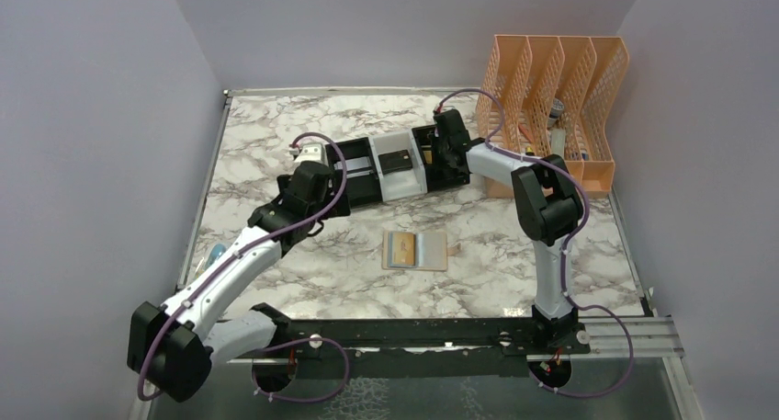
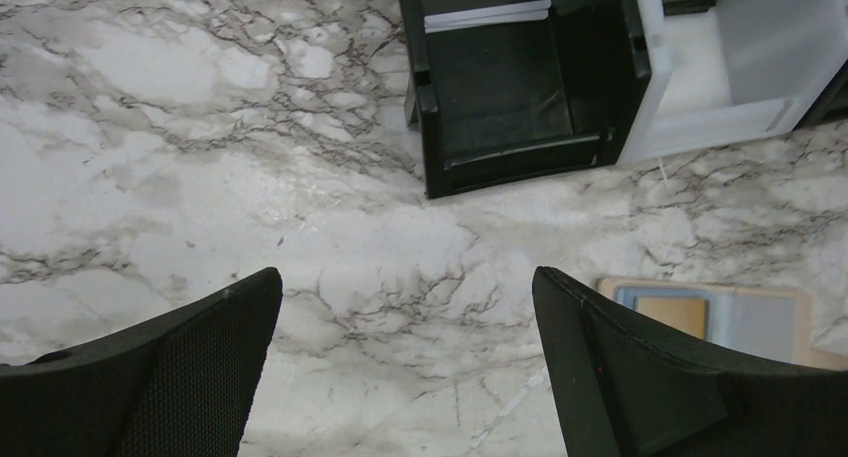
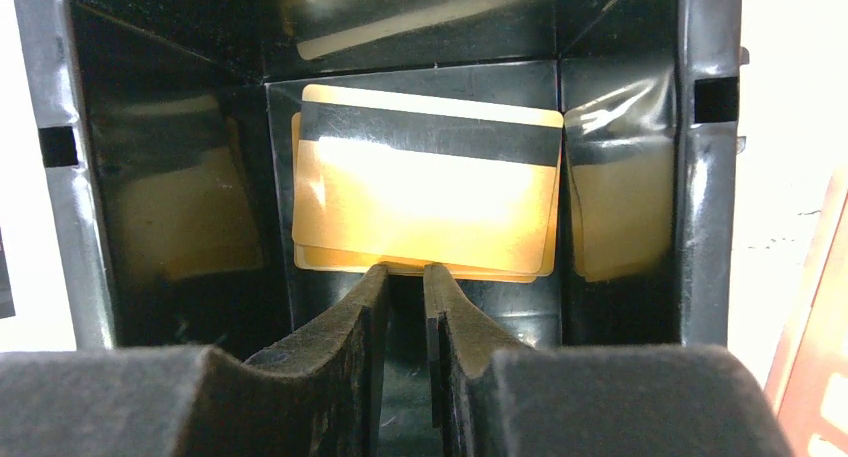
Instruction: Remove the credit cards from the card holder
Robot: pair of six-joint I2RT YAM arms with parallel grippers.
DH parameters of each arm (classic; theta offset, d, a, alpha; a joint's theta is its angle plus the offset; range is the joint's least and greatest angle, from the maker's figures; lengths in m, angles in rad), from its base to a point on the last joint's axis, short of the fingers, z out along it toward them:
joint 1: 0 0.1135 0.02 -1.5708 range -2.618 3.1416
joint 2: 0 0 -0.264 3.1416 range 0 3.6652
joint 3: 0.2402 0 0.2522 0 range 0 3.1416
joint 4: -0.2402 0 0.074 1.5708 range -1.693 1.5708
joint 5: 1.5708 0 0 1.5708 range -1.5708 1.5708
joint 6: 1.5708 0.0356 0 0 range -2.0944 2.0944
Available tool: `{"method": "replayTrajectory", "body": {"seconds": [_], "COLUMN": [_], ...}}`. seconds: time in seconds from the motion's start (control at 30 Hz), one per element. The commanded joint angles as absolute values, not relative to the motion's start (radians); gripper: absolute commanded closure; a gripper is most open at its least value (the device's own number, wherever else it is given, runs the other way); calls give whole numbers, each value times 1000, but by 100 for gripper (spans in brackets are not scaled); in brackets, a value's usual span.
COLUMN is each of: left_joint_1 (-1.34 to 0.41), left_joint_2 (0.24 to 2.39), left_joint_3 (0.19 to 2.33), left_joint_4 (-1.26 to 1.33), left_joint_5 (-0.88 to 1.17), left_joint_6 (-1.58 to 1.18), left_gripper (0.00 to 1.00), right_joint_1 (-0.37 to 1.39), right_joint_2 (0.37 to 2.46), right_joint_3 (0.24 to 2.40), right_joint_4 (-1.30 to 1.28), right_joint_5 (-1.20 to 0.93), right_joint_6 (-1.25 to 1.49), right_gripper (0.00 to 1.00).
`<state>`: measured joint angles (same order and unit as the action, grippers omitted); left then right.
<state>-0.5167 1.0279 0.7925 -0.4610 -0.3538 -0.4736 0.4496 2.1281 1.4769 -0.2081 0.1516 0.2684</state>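
Marble-veined glossy tabletop (image 1: 276, 126), plain lilac walls. Flat tan holder (image 1: 415, 251) with clear pockets lies open at centre, gold card (image 1: 400, 249) in its left pocket. Stacked glossy gold cards (image 3: 425, 192), stripe up, lie in far black plastic bin (image 3: 130, 127). Right tool (image 3: 405, 277) at their near edge, jaws a slit apart, gripping nothing. Left tool (image 2: 405, 277) wide open, empty.

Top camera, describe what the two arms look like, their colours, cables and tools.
Both the left arm and right arm have white links between bulky black joints, with purple cables looped along them. The left tool and right tool have black fingers with a finely textured, fabric-like surface.
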Motion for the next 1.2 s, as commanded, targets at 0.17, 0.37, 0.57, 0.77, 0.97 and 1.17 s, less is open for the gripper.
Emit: {"method": "replayTrajectory", "body": {"seconds": [0.17,0.37,0.57,0.77,0.97,1.17], "left_joint_1": [-485,-443,-435,-433,-433,-433], "left_joint_2": [1306,1455,1537,1577,1572,1572], "left_joint_3": [942,974,984,989,963,949], "left_joint_4": [-381,-319,-268,-271,-288,-302], "left_joint_5": [-314,-273,-288,-345,-364,-349], "left_joint_6": [-600,-561,-526,-495,-406,-345], "left_gripper": [1,1,9,37,62,76], "right_joint_1": [446,446,446,446,446,446], "right_joint_2": [2180,2197,2183,2178,2191,2183], "right_joint_3": [1521,1523,1501,1493,1508,1504], "right_joint_4": [-211,-212,-199,-199,-190,-167], "right_joint_5": [154,149,127,146,174,191], "right_joint_6": [232,199,179,172,162,136], "right_gripper": [79,79,79,79,79,79]}}
